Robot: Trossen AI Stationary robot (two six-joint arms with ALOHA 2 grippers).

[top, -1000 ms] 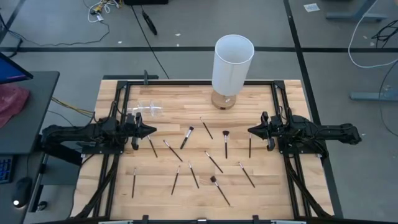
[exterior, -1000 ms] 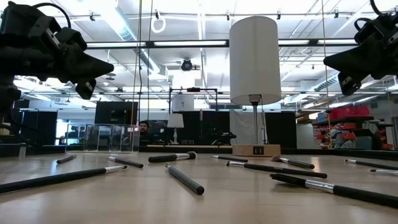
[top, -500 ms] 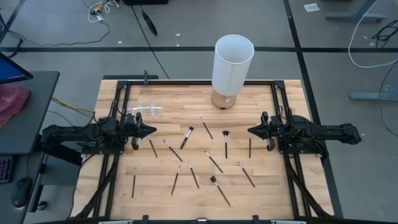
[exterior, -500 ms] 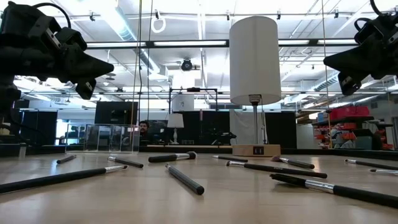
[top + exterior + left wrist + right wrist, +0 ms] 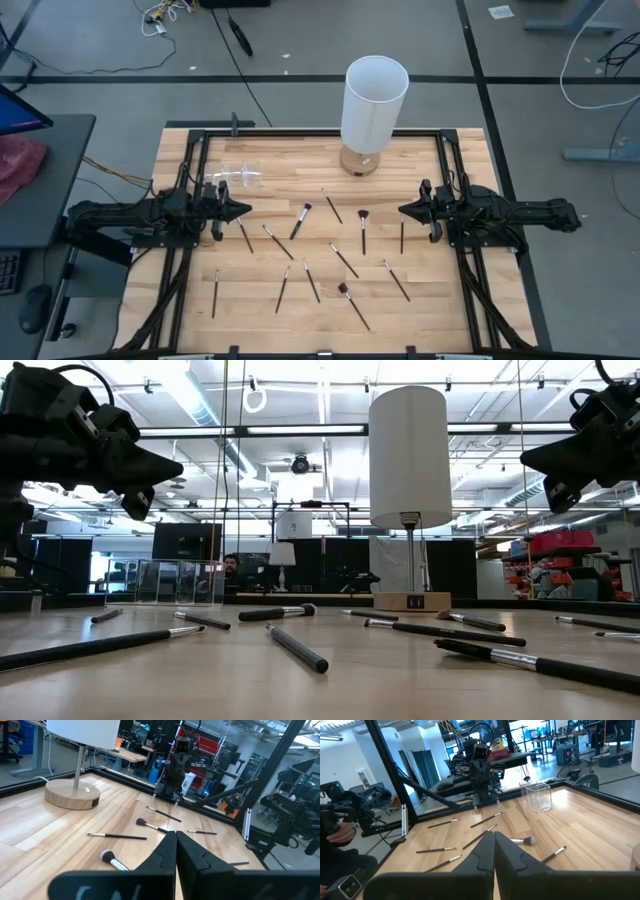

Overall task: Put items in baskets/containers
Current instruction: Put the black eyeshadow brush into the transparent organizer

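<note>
The makeup brushes (image 5: 343,260) lie scattered on the wooden table (image 5: 450,310). At each side hovers a gripper, the left gripper (image 5: 243,211) and the right gripper (image 5: 403,211), both with fingers pressed together, holding nothing. Farther back, the transparent container (image 5: 241,176) is hard to see; a white lamp (image 5: 374,102) stands beyond.
</note>
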